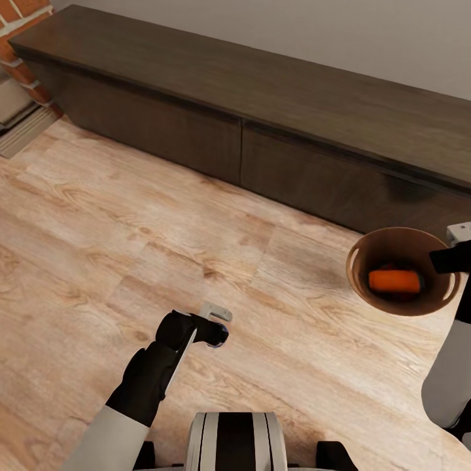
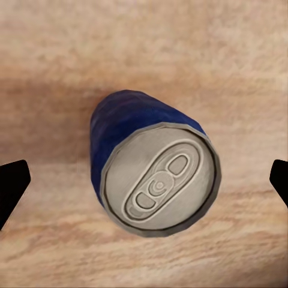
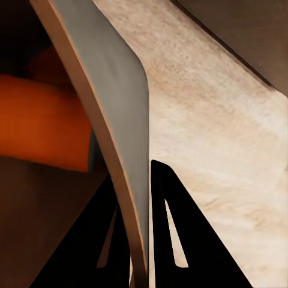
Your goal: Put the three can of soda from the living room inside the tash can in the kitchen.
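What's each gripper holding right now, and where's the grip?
Right gripper pinches the trash can by its rim wall. Left gripper is open around the blue soda can, gripping nothing.

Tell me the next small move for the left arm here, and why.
Probably close the left gripper on the blue can. In the left wrist view the can sits centred between the two fingertips, which stand wide apart and clear of it. The right gripper already pinches the bin's wall, with an orange can inside.
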